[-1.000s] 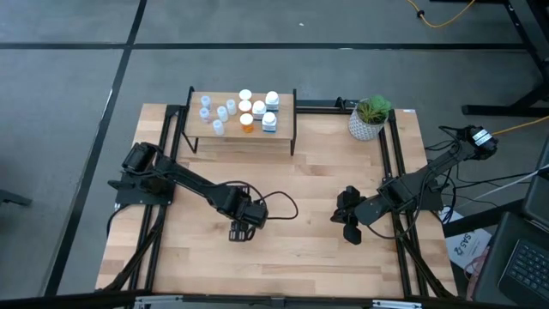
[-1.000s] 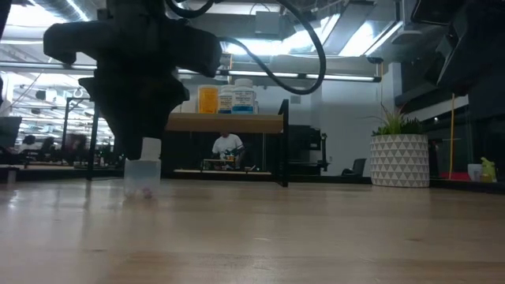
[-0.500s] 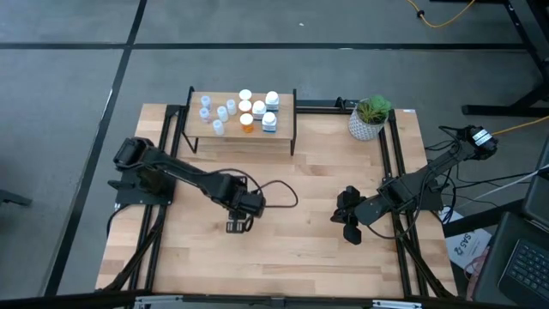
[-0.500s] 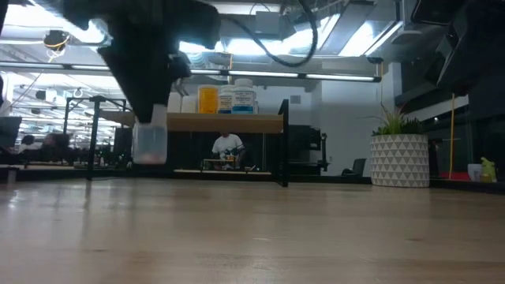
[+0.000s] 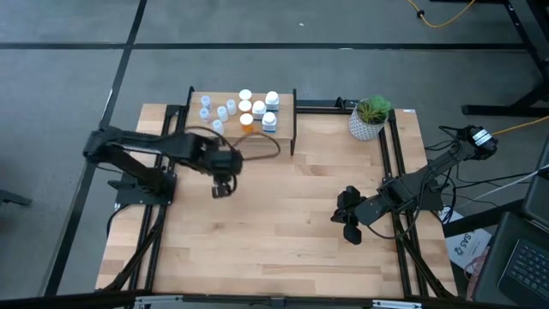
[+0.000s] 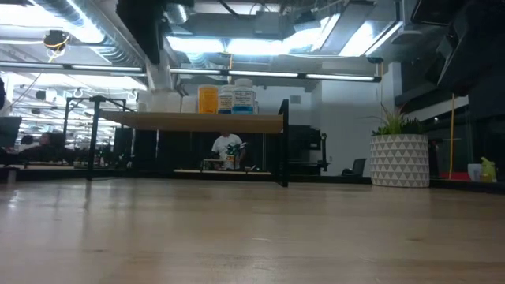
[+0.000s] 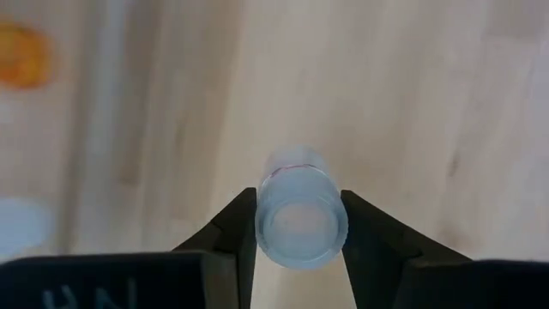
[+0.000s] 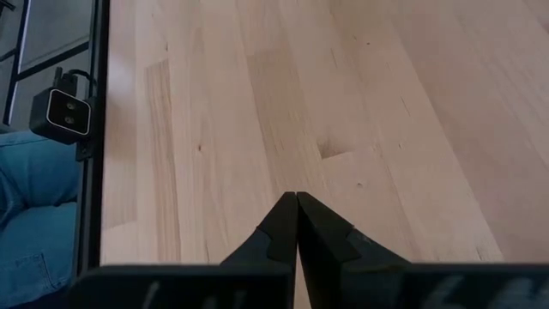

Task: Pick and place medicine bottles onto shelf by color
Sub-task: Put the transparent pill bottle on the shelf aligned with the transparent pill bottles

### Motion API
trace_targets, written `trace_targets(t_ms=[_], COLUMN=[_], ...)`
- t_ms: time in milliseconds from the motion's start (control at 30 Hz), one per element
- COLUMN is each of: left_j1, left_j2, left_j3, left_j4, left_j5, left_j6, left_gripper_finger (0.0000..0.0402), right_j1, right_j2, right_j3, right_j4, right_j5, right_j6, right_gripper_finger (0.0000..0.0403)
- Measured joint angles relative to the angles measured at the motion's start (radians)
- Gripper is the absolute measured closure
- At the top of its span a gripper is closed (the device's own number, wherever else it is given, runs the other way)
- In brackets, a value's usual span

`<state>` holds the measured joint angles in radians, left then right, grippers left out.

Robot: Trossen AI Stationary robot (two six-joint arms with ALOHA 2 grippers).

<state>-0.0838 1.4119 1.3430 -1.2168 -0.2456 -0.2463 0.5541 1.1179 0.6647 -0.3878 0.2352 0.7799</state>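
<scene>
**Above the table, left gripper grips a pale-blue vial near the shelf**

Above the wooden table, just in front of the shelf, the left gripper hangs with its two dark fingers pressed against either side of a pale-blue translucent vial. The left wrist view looks straight down on the vial's round top, with bare wood far below it and a blurred orange bottle off at one edge. From overhead, the left arm reaches in from the table's left side, and the gripper sits near the shelf's front left leg.

On the shelf's light wood top stand the other medicine bottles: small pale-blue vials grouped toward the left end, an orange bottle near the front middle, and white-capped and blocky white bottles toward the right. The low view shows the orange bottle and labelled white ones standing upright on the shelf, with a person far off in the room behind.

The right gripper rests low over the table's right part, well apart from the shelf, its fingers pressed together on nothing. A white pot with a green plant stands at the back right corner of the table.
</scene>
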Motion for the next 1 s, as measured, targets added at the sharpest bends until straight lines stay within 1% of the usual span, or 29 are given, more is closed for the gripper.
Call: trace_targets(t_ms=[167, 300, 433, 567, 700, 900, 1000], left_j1=[0.054, 0.118, 0.185, 0.275, 0.381, 0.548, 0.612], left_j2=[-0.119, -0.186, -0.208, -0.208, -0.208, -0.205, -0.182], left_j3=[0.000, 0.000, 0.000, 0.000, 0.000, 0.000, 0.000], left_j4=[-0.078, -0.159, -0.196, -0.222, -0.231, -0.218, -0.192], left_j5=[-0.075, -0.107, -0.131, -0.136, -0.128, -0.044, 0.006], left_j6=[-0.011, -0.060, -0.060, -0.024, 0.011, 0.045, 0.043], left_gripper_finger=[0.0284, 0.0284, 0.0284, 0.0284, 0.0284, 0.0283, 0.0283], right_j1=[0.000, 0.000, 0.000, 0.000, 0.000, 0.000, 0.000], right_j2=[0.000, 0.000, 0.000, 0.000, 0.000, 0.000, 0.000], right_j3=[0.000, 0.000, 0.000, 0.000, 0.000, 0.000, 0.000], right_j4=[-0.002, -0.005, -0.006, -0.006, -0.006, -0.006, -0.006], right_j5=[0.000, 0.000, 0.000, 0.000, 0.000, 0.000, 0.000], right_j6=[-0.001, -0.003, -0.003, -0.002, -0.002, -0.002, -0.002], right_gripper_finger=[0.0389, 0.0389, 0.0389, 0.0389, 0.0389, 0.0389, 0.0389])
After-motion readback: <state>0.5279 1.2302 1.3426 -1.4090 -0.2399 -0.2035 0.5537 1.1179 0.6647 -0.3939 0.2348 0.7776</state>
